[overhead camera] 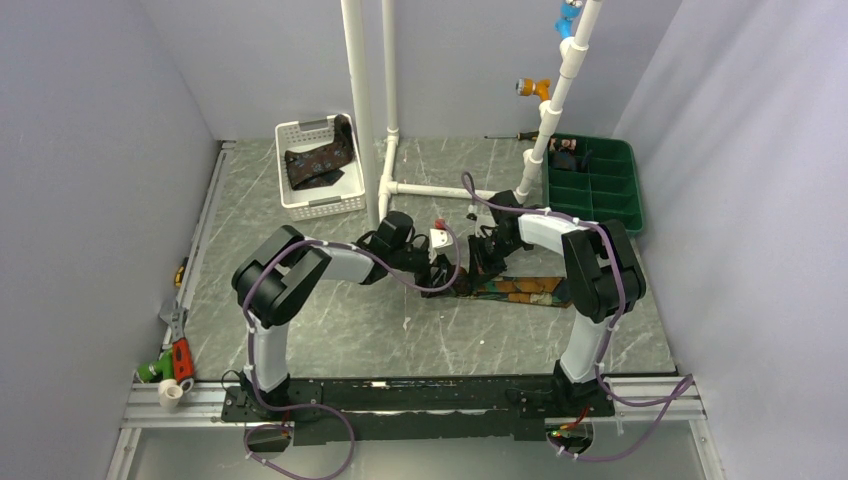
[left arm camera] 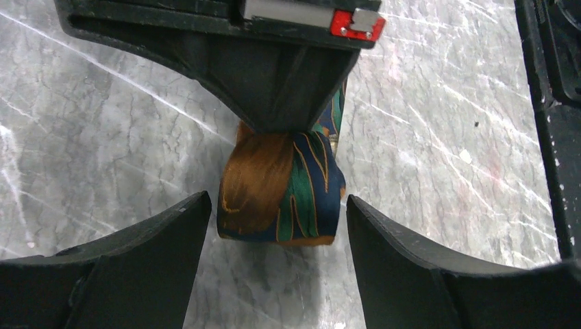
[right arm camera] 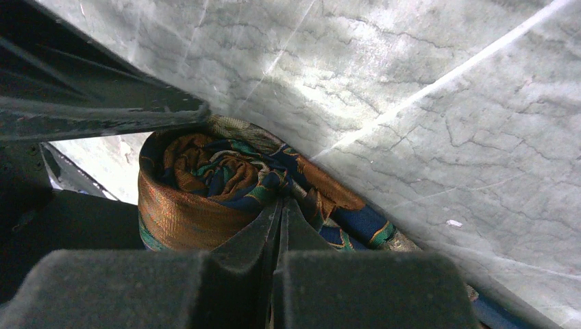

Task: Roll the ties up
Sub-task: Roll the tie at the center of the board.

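An orange, teal and navy tie (overhead camera: 530, 291) lies flat on the table, its left end wound into a roll (left arm camera: 274, 192). My right gripper (overhead camera: 478, 262) is shut on the roll, its fingertips (right arm camera: 279, 219) at the coil's side. In the left wrist view it comes down from above onto the roll. My left gripper (left arm camera: 277, 205) is open, one finger (left arm camera: 157, 240) on either side of the roll and just short of it, not touching. It sits left of the roll in the top view (overhead camera: 450, 268). A second dark patterned tie (overhead camera: 318, 160) lies in the white basket (overhead camera: 310, 125).
A white pipe frame (overhead camera: 440, 188) stands behind the grippers. A green compartment tray (overhead camera: 637, 190) is at the back right. A screwdriver (overhead camera: 505, 135) lies by the back wall. Hand tools (overhead camera: 175, 360) lie at the near left edge.
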Controlling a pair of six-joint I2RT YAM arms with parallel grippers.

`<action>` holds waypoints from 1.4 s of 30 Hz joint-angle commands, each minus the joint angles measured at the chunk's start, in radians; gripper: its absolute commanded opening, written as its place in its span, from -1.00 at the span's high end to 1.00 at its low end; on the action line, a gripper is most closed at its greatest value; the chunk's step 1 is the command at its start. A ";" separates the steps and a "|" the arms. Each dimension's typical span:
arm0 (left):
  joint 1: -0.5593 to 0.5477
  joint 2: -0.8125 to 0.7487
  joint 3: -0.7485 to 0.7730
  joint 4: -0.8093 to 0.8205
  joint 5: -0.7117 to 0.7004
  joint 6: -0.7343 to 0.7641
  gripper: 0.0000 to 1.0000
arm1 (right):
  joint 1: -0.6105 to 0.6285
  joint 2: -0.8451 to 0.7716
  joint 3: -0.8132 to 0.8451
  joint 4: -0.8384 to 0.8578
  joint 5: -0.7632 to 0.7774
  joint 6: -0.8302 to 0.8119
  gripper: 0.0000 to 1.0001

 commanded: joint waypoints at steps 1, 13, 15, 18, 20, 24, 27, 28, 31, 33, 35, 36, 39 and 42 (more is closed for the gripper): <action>-0.019 0.045 0.058 0.080 0.027 -0.129 -0.52 | 0.016 0.048 -0.031 0.014 0.205 -0.069 1.00; -0.086 -0.078 -0.149 -0.085 -0.057 0.294 0.54 | 0.019 0.113 0.126 0.017 0.006 -0.196 1.00; -0.089 -0.071 -0.153 -0.138 -0.124 0.306 0.66 | 0.013 0.111 0.176 -0.032 -0.022 -0.226 0.96; -0.090 -0.053 -0.152 -0.175 -0.192 0.271 0.74 | -0.022 0.073 0.221 -0.143 -0.077 -0.258 0.69; -0.090 -0.043 -0.146 -0.196 -0.204 0.252 0.77 | -0.063 0.024 0.208 -0.208 -0.110 -0.269 0.57; -0.094 -0.028 -0.118 -0.251 -0.235 0.245 0.79 | -0.127 -0.067 0.132 -0.285 -0.177 -0.262 0.26; -0.099 -0.023 -0.099 -0.284 -0.253 0.257 0.79 | -0.135 -0.099 0.071 -0.253 -0.283 -0.180 0.06; -0.101 -0.022 -0.092 -0.298 -0.257 0.264 0.78 | -0.135 -0.105 0.040 -0.217 -0.317 -0.140 0.00; -0.108 -0.017 -0.074 -0.326 -0.272 0.280 0.75 | -0.133 -0.100 -0.031 -0.093 -0.374 -0.009 -0.10; -0.108 -0.014 -0.066 -0.335 -0.269 0.280 0.74 | -0.133 -0.077 -0.041 -0.035 -0.377 0.018 -0.10; -0.112 -0.011 -0.061 -0.344 -0.267 0.284 0.74 | -0.133 -0.034 -0.028 0.001 -0.379 0.031 -0.06; -0.112 -0.012 -0.060 -0.344 -0.268 0.283 0.74 | -0.133 -0.015 -0.018 0.009 -0.385 0.034 -0.04; -0.116 -0.011 -0.057 -0.349 -0.267 0.283 0.74 | -0.133 0.012 -0.007 0.057 -0.402 0.056 -0.01; -0.119 -0.006 -0.051 -0.357 -0.267 0.283 0.74 | -0.129 0.021 -0.007 0.092 -0.438 0.074 0.01</action>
